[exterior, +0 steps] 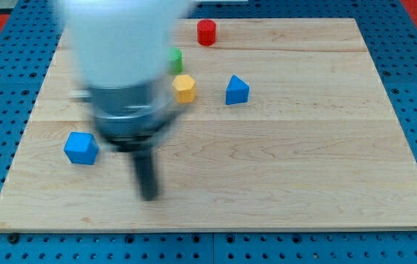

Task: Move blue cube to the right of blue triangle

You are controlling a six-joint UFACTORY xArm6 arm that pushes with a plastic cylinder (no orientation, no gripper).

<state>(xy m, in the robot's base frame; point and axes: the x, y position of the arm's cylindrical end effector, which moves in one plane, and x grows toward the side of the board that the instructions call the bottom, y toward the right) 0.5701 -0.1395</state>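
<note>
The blue cube [81, 147] lies on the wooden board at the view's left. The blue triangle [237, 90] lies near the upper middle, far to the cube's right and higher. My tip [149, 195] is blurred; it moves low over the board to the right of and below the blue cube, apart from it, and well to the left of and below the blue triangle. The arm's white and grey body hides the upper left part of the board.
A yellow block [185, 88] lies just left of the blue triangle. A green block [175, 60] shows partly behind the arm above it. A red cylinder [207, 32] stands near the board's top edge. The board [303, 169] rests on a blue perforated surface.
</note>
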